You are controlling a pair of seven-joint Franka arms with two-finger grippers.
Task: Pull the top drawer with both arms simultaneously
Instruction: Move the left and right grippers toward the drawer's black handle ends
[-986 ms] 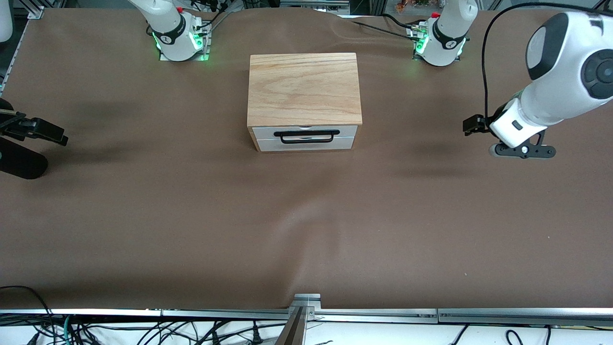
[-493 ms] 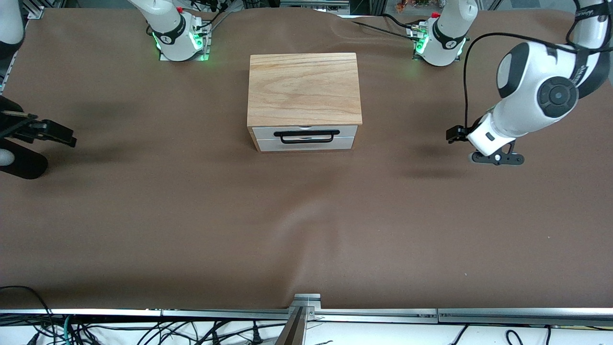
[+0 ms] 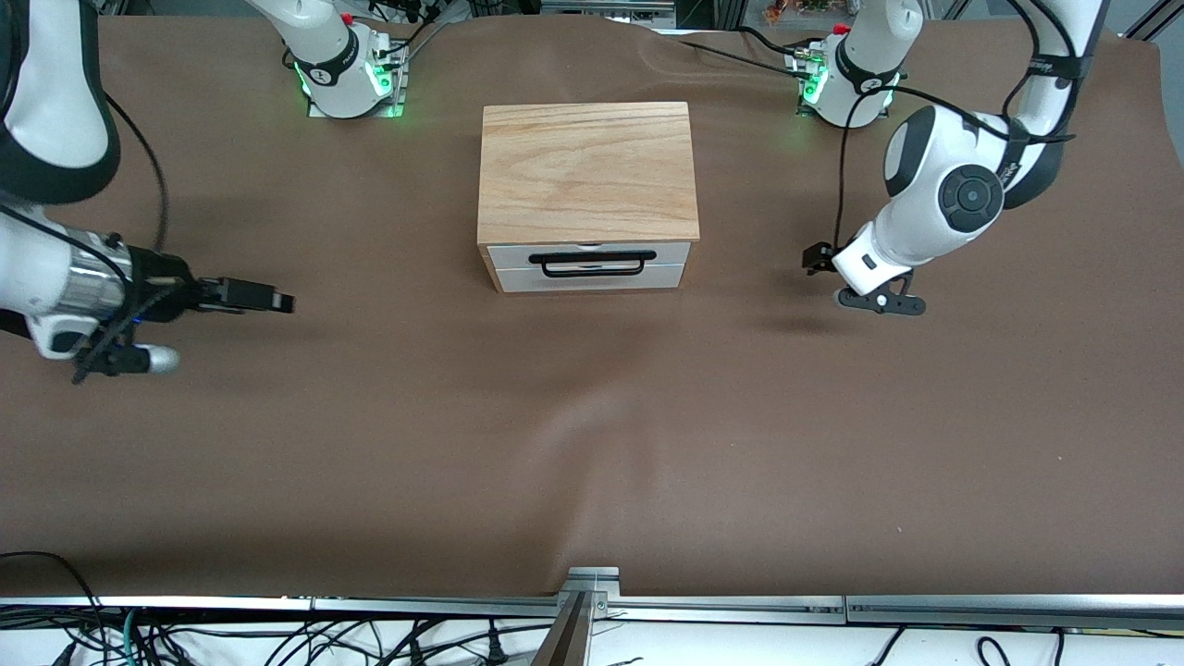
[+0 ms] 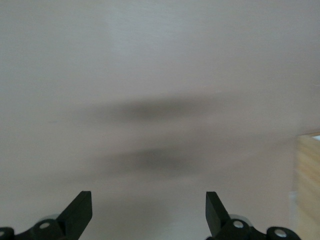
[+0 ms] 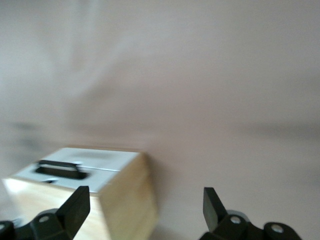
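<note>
The top drawer [image 3: 668, 252] is shut in the oak-topped cabinet [image 3: 588, 171] at the middle of the table. Its black bar handle [image 3: 592, 256] faces the front camera. My right gripper [image 3: 277, 301] hangs high over the cloth toward the right arm's end, well apart from the cabinet. It is open and empty [image 5: 145, 212], and its wrist view shows the drawer front [image 5: 102, 161] and handle [image 5: 59, 170]. My left gripper [image 3: 814, 258] hangs low over the cloth toward the left arm's end, open and empty [image 4: 147, 215]. The cabinet's wood [image 4: 307, 185] shows at the edge of its wrist view.
A second white front panel [image 3: 666, 277] lies under the top drawer. The brown table cloth [image 3: 370, 462] has a raised wrinkle [image 3: 601, 416] nearer the front camera than the cabinet. The arm bases [image 3: 347, 79] [image 3: 851, 83] stand beside the cabinet's back. A metal rail [image 3: 592, 601] edges the table.
Both arms have swung in from the table's ends toward the cabinet. Both grippers are now closer to the drawer front. The drawer has not moved.
</note>
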